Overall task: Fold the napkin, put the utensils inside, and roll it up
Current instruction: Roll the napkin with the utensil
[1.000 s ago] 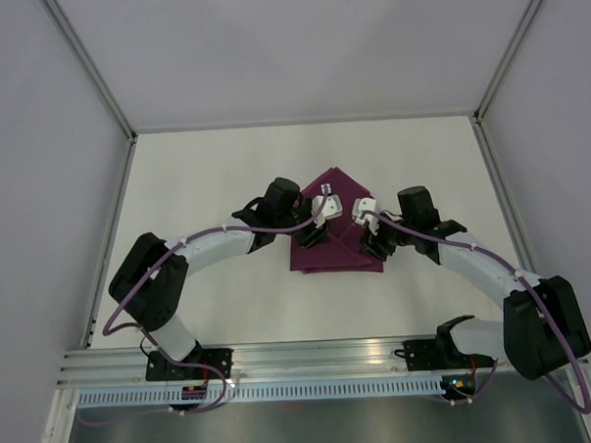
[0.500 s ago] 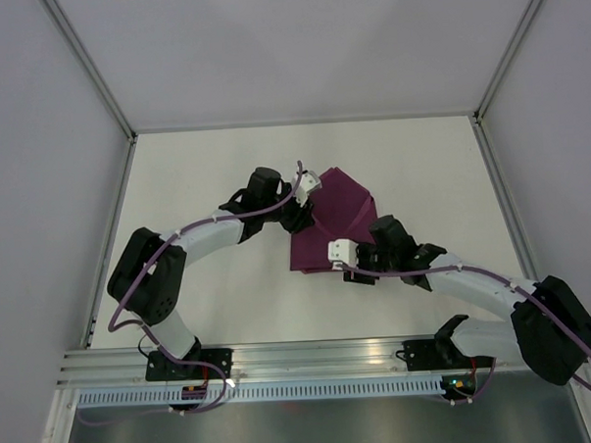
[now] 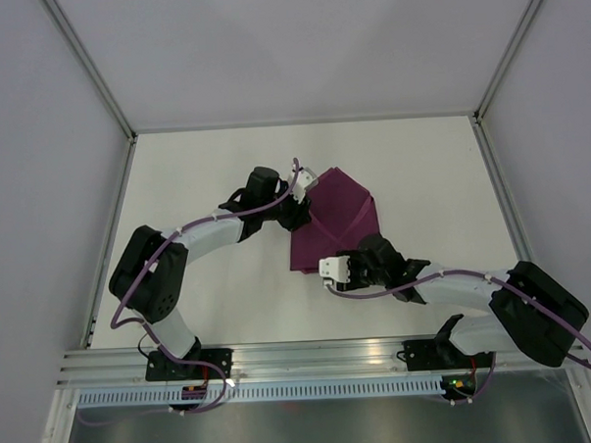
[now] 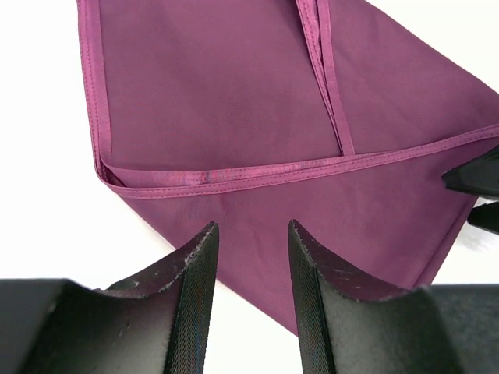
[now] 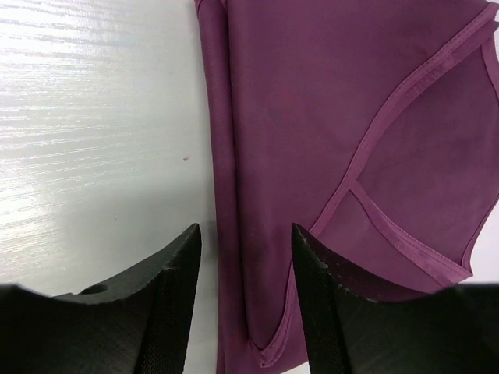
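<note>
The magenta-purple napkin lies folded on the white table, hemmed flaps crossing on top. My left gripper is at its far-left edge, open and empty. In the left wrist view the jaws hover over a corner of the napkin. My right gripper is at the napkin's near edge, open and empty. In the right wrist view the jaws straddle a rolled fold edge of the napkin. The knife is not in view.
The white table is bounded by metal frame posts and grey walls on the left, right and back. A metal rail runs along the near edge by the arm bases. The right gripper's fingertips show in the left wrist view.
Both grippers have left the middle of the napkin. The left went to its far-left edge, the right swung round to its near edge. The napkin lies flatter.
</note>
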Action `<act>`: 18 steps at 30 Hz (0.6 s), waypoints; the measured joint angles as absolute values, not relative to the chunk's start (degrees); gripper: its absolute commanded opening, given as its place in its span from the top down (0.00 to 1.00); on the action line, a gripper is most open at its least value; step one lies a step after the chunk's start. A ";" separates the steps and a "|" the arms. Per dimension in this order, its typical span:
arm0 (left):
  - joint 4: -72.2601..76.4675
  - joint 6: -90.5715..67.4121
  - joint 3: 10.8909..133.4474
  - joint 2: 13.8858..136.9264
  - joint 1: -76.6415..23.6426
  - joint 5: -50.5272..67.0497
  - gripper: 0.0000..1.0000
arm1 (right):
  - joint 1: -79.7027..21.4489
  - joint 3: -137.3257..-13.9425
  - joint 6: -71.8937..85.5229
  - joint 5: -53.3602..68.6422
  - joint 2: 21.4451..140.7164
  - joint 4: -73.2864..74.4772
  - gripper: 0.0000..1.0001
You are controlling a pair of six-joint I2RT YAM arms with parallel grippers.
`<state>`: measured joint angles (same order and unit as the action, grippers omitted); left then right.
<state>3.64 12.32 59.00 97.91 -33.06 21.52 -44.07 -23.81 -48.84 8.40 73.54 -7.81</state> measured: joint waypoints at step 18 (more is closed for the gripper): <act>3.60 12.21 59.02 98.32 -32.49 21.04 0.55 | -45.93 -26.57 -51.29 6.15 81.14 -12.78 0.58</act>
